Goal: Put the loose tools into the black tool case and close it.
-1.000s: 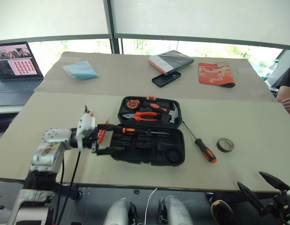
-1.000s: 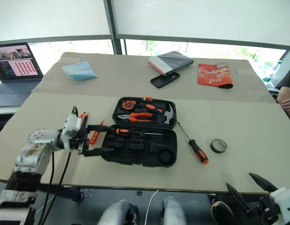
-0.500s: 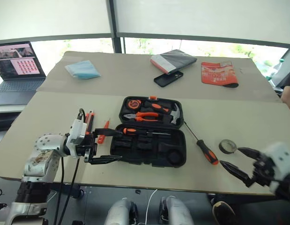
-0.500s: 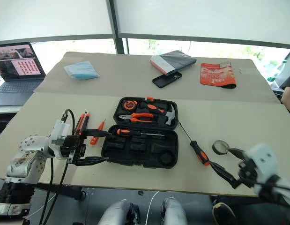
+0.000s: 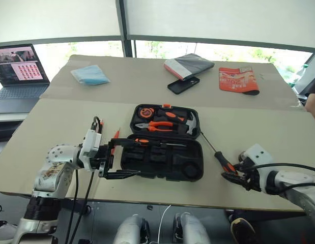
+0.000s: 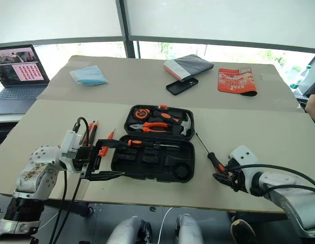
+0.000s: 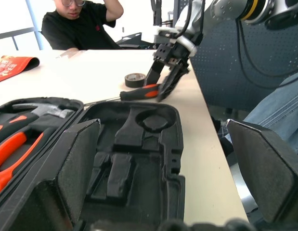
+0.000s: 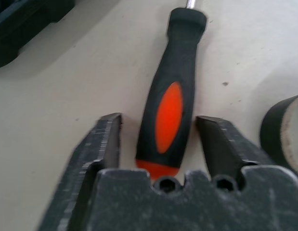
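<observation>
My left arm [image 5: 53, 170] is silver-grey metal with worn, scuffed joints and a white block at the wrist; black cables [image 5: 81, 188] loop off it. My left gripper [image 5: 127, 158] ends in two long black fingers. My right arm [image 6: 279, 185] is white and rounded, with black cables across it. My right gripper [image 8: 161, 139] has black, ridged fingers [image 8: 103, 139] and small holes in its base.

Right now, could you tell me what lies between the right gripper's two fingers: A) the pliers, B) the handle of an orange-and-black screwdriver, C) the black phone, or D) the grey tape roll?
B: the right gripper has a finger on each side of the screwdriver handle, gaps showing on both sides, on the table beside the tool case.
</observation>
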